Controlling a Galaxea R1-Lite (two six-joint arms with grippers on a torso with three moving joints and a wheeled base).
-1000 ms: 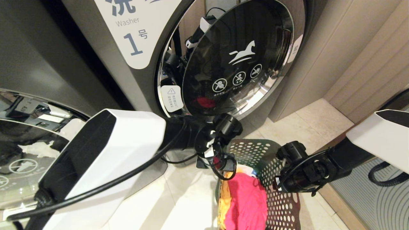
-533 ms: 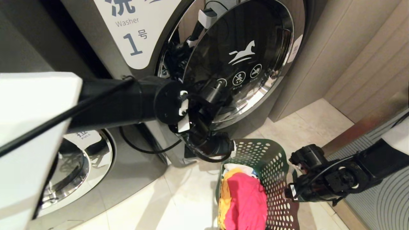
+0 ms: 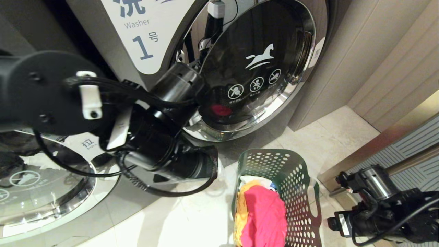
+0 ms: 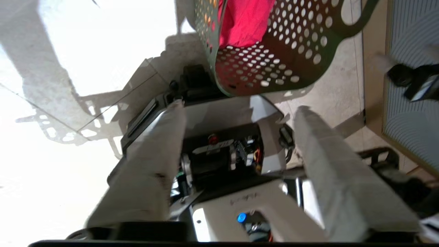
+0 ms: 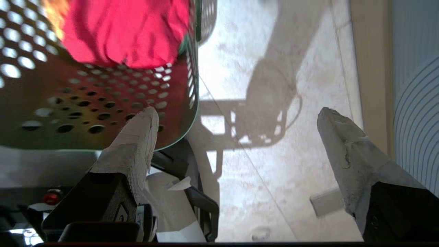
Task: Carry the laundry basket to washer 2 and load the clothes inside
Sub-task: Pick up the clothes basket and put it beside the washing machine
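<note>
On pale floor tiles before a grey washer [image 3: 240,68] labelled 1, the basket [image 3: 295,178] stands upright with the clothes [image 3: 262,212] bundled inside — a pink-red garment on top, yellow-orange at its left edge, a strip of white behind. No gripper touches the basket or the clothes. The left arm [image 3: 103,120] crosses the left half of the head view, its black joints and cable in front of the washer's chrome-ringed door, which carries a white horse mark and reflects a spot of red. In the left wrist view the left gripper [image 4: 240,113] has its two pale fingers [image 4: 154,154] spread apart with nothing between them, pointing at the robot's own base beside the basket's perforated wall. The right gripper [image 5: 236,116] is low at the right of the basket; in its wrist view the fingers [image 5: 137,144] stand wide and empty, one tip lying before the basket's rim, the other over bare tile near a grey ribbed mat [image 3: 411,147]. A second chrome-ringed door [image 3: 44,192] — its number hidden — shows at lower left.
</note>
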